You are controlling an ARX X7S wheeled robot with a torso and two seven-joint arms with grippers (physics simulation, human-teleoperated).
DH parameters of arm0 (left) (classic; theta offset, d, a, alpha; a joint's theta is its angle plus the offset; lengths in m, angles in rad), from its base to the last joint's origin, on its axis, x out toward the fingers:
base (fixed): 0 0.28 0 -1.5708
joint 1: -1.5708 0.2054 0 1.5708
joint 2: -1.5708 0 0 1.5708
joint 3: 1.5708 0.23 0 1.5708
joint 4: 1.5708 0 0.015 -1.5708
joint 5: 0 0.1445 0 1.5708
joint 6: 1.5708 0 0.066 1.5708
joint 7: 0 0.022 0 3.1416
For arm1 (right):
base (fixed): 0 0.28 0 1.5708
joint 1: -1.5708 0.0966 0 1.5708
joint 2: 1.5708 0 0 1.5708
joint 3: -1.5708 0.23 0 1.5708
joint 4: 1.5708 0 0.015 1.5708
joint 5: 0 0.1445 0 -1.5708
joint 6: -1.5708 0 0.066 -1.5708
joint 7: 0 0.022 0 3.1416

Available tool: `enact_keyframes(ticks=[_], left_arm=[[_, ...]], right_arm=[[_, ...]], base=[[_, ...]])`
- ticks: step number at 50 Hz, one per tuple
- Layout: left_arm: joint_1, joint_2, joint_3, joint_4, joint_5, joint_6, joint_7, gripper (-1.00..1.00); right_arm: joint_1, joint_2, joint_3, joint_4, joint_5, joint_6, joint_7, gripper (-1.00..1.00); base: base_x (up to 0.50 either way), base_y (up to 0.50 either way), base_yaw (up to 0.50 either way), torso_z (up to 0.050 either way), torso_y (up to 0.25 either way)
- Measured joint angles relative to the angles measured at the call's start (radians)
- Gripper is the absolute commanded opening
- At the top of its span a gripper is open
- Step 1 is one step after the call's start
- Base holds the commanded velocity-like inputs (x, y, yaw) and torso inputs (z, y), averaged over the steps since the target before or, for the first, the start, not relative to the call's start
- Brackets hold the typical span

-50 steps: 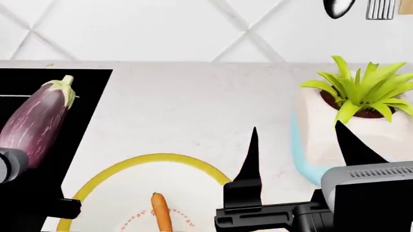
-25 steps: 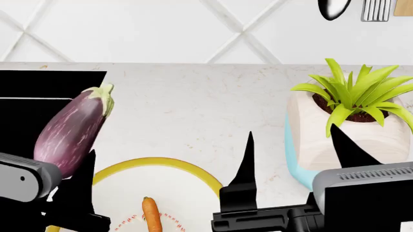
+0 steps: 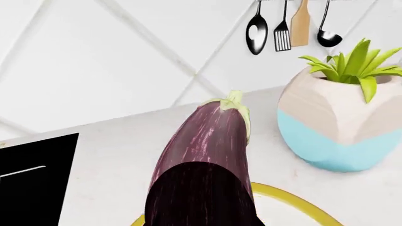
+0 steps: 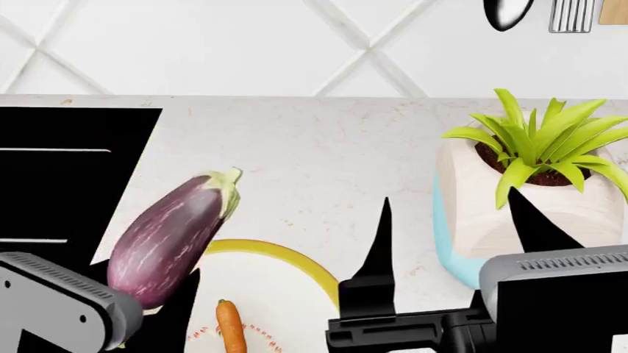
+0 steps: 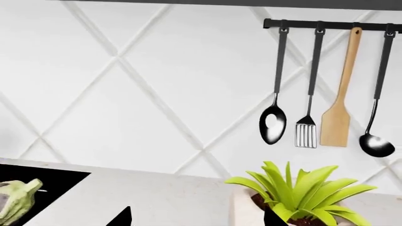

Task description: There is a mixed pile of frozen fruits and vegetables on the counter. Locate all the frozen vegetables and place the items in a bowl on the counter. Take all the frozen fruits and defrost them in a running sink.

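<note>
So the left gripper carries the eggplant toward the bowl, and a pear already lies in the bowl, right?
Not a pear: the head view shows a carrot in the bowl. The left gripper does carry the eggplant toward it.

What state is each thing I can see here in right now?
Eggplant: held up by the left tool, tilted, over the bowl's edge.
Carrot: lying in the bowl.
Right tool: open, empty.
Plant pot: upright on the counter.
Utensils: hanging on the wall rail.
</note>
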Motion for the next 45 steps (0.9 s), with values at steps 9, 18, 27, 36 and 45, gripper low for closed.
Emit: enact_keyframes(ticks=[9, 18, 27, 36, 45], left_arm=[[0.020, 0.004, 0.034, 0.006, -0.014, -0.004, 0.006, -1.00], [0.053, 0.006, 0.073, 0.010, 0.008, 0.005, 0.029, -1.00], [0.098, -0.001, 0.111, -0.003, 0.077, 0.041, 0.087, -1.00], [0.126, -0.011, 0.134, -0.017, 0.119, 0.066, 0.121, -1.00], [0.137, -0.018, 0.149, -0.027, 0.134, 0.076, 0.135, -1.00]], right_arm=[[0.002, 0.001, -0.002, 0.001, -0.001, 0.001, 0.003, 1.00], [0.005, 0.002, -0.007, -0.002, 0.001, 0.003, 0.006, 1.00], [0.005, 0.005, -0.007, -0.003, 0.003, 0.002, 0.007, 1.00], [0.005, 0.006, -0.010, 0.001, -0.001, 0.001, 0.005, 1.00], [0.006, 0.005, -0.013, 0.003, -0.003, 0.001, 0.003, 1.00]], base=[[0.00, 0.00, 0.00, 0.000, 0.000], [0.00, 0.00, 0.00, 0.002, 0.000], [0.00, 0.00, 0.00, 0.000, 0.000], [0.00, 0.00, 0.00, 0.000, 0.000], [0.00, 0.00, 0.00, 0.000, 0.001]])
